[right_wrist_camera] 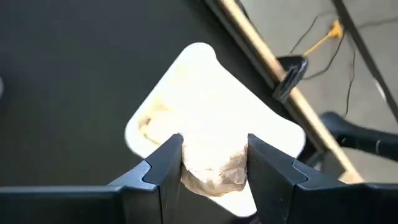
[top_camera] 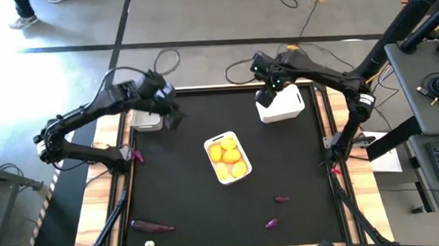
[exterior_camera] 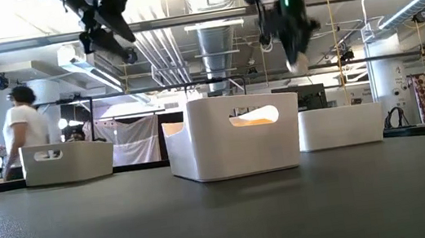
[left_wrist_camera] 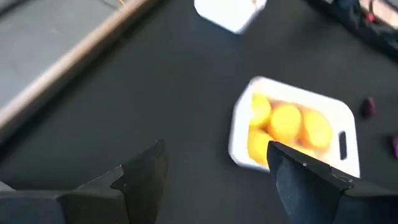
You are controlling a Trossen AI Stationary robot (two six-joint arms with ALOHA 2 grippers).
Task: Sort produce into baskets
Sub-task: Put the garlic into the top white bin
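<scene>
High view: straight down on the whole black table [top_camera: 178,193], both arms in frame, floor beyond the far edge. Low view: level with the tabletop, facing across it into the room, close to the middle white basket [exterior_camera: 232,143]. Left wrist view: angled down, fairly high over the same basket of yellow fruits [left_wrist_camera: 283,124], also seen centrally from above. Right wrist view: very near, down onto the far-right-corner white basket [right_wrist_camera: 205,93].

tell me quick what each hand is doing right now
Left hand: open, empty.
Right hand: shut on a white garlic bulb, above the far right basket.
</scene>
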